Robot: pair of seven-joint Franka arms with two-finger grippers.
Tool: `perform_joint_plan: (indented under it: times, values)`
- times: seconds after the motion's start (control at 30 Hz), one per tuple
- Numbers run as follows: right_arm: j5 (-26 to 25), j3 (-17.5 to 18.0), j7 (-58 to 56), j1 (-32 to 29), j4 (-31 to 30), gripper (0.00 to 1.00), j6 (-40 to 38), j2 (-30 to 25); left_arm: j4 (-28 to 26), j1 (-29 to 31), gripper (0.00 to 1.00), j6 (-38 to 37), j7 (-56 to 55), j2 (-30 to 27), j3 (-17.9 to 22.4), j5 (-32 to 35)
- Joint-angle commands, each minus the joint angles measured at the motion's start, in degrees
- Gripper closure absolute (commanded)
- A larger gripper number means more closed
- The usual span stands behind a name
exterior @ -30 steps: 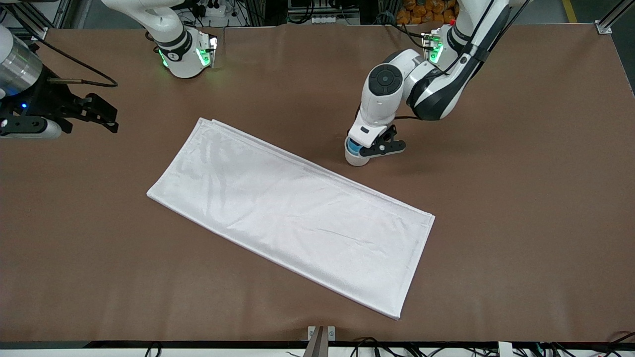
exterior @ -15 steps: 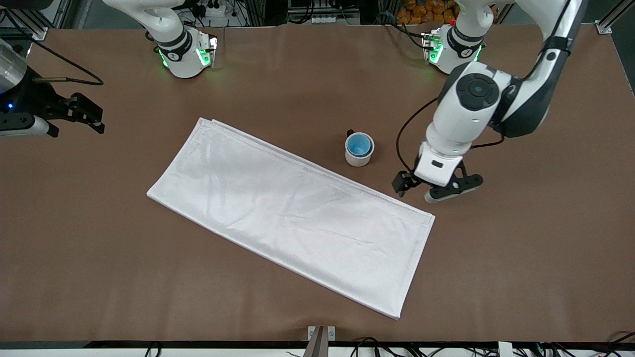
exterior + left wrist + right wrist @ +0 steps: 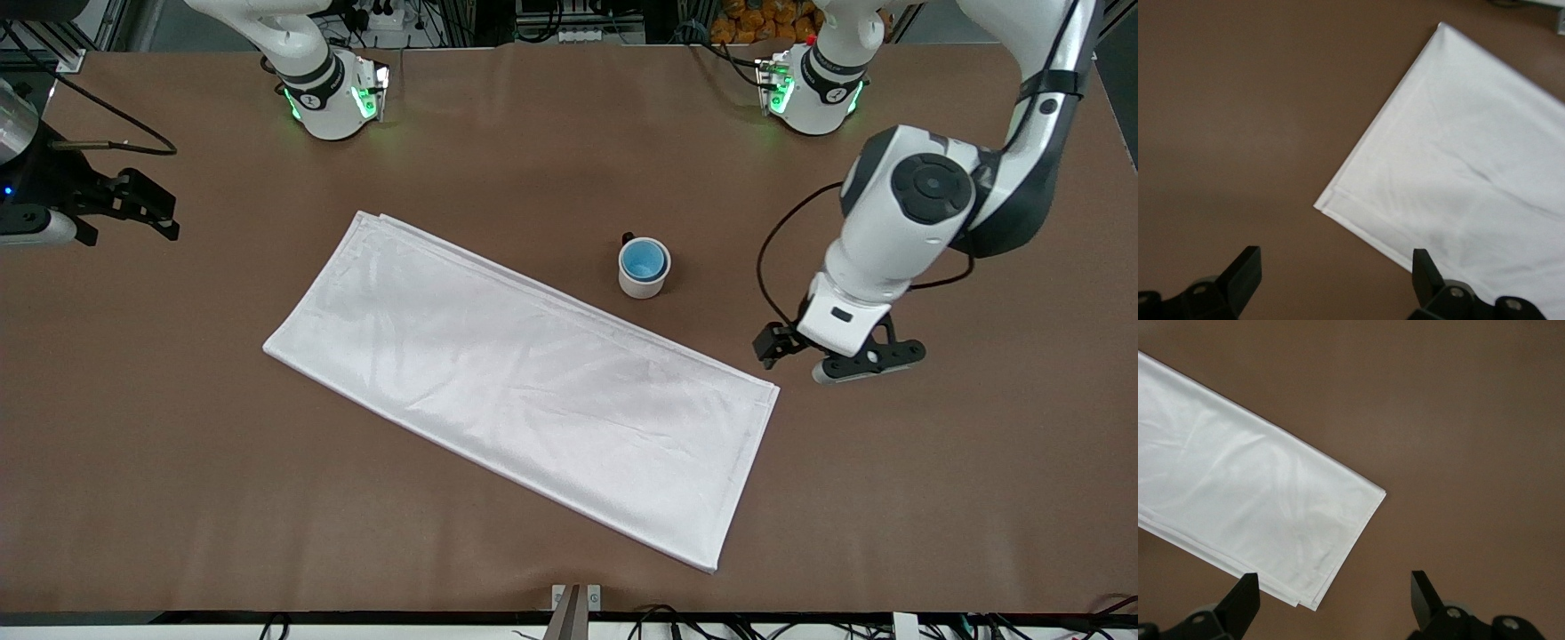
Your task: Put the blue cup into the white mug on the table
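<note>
The blue cup (image 3: 644,259) sits inside the white mug (image 3: 640,286), which stands upright on the brown table (image 3: 933,489) close to the cloth's long edge. The mug's small black handle points toward the robots' bases. My left gripper (image 3: 822,356) is open and empty above the bare table, toward the left arm's end from the mug and well apart from it. In the left wrist view it (image 3: 1335,273) is over bare table by a cloth corner. My right gripper (image 3: 164,209) is open and empty at the right arm's end of the table. It also shows in the right wrist view (image 3: 1335,590).
A white rectangular cloth (image 3: 524,382) lies flat and slanted across the middle of the table. One corner shows in the left wrist view (image 3: 1471,153) and another in the right wrist view (image 3: 1238,500). The two arm bases stand along the edge farthest from the front camera.
My left gripper let go of the blue cup in the mug, then rose and moved away toward the left arm's end. My right gripper drew back slightly toward its table edge.
</note>
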Motion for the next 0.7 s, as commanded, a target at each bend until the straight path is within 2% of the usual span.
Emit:
perform_joint_plan:
  times: [0.0, 0.1, 0.27, 0.5, 0.67]
  values:
    - [1.1, 0.6, -0.9, -0.7, -1.6, 0.00, 0.8, -1.4, 0.4, -0.1, 0.00, -6.4, 13.4, -3.0, 3.5, -1.8]
    - [1.1, 0.6, -0.9, -0.1, -1.5, 0.00, 0.7, -1.4, 0.2, -0.7, 0.00, -10.4, 18.8, -5.6, 6.4, -4.8]
    - [1.2, 0.6, -0.9, 0.8, -1.5, 0.00, 0.7, -1.4, 0.1, -3.9, 0.00, -15.8, 22.8, -8.6, 11.1, -6.1]
    - [1.1, 0.5, -0.9, 1.4, -1.4, 0.00, 0.8, -1.3, -0.6, -11.6, 0.00, -21.3, 26.9, -12.2, 20.1, -8.9]
    - [1.2, 0.5, -0.9, 1.6, -1.4, 0.00, 0.6, -1.3, -2.8, -12.0, 0.00, -22.7, 29.8, -15.8, 21.2, -9.1]
